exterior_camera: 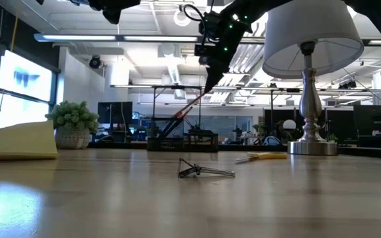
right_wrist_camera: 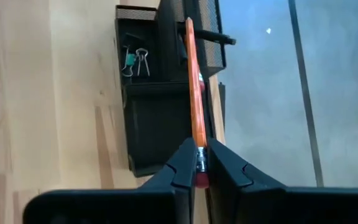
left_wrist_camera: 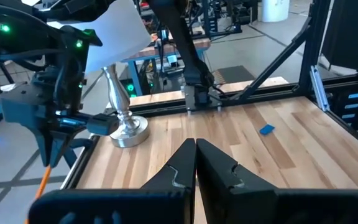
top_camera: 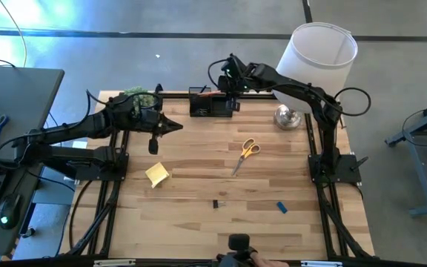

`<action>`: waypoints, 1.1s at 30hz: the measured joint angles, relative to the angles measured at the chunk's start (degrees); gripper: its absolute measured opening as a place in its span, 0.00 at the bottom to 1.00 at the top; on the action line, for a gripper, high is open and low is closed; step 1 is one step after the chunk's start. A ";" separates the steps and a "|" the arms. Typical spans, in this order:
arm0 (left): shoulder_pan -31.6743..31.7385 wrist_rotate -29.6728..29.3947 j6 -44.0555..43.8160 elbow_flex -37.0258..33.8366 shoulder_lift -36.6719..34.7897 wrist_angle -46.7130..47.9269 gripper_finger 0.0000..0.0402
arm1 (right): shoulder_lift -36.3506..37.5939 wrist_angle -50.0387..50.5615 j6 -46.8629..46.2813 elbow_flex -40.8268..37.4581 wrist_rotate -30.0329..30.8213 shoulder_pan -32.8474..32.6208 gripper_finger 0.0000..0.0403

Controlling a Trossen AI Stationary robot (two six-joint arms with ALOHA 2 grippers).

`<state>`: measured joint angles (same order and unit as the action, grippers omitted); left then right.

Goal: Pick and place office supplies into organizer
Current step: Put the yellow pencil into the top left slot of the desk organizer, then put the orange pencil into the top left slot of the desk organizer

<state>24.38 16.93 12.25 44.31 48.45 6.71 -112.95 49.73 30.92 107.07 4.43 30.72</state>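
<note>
right wrist view: right hand [right_wrist_camera: 199, 163] clamps orange pencil [right_wrist_camera: 194, 87], tip visible above organizer [right_wrist_camera: 160, 118]; left hand [left_wrist_camera: 196, 163] closed.

**2 dark arms, cabled and lit**

Both arms are matte black with chunky joints. Black cables loop along each. Green indicator lights glow on the right arm. Each tool, left tool [left_wrist_camera: 195, 163] and right tool [right_wrist_camera: 201, 167], ends in 2 tapered black fingers.
</note>
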 joint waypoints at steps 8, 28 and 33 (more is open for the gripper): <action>0.00 -0.01 0.14 0.00 0.02 -0.05 0.01 | 0.00 -2.50 0.03 0.00 -0.09 -0.02 0.15; 0.00 -2.02 2.76 0.00 0.04 5.40 0.01 | 0.12 4.24 -12.43 -0.83 -6.99 -1.17 0.19; 0.02 -6.86 3.80 0.00 0.04 8.63 0.01 | 0.13 -1.63 -15.68 -8.20 -7.34 -4.78 0.19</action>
<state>24.40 10.06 16.05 44.31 48.49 15.34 -112.81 48.10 15.24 98.86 -2.92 25.94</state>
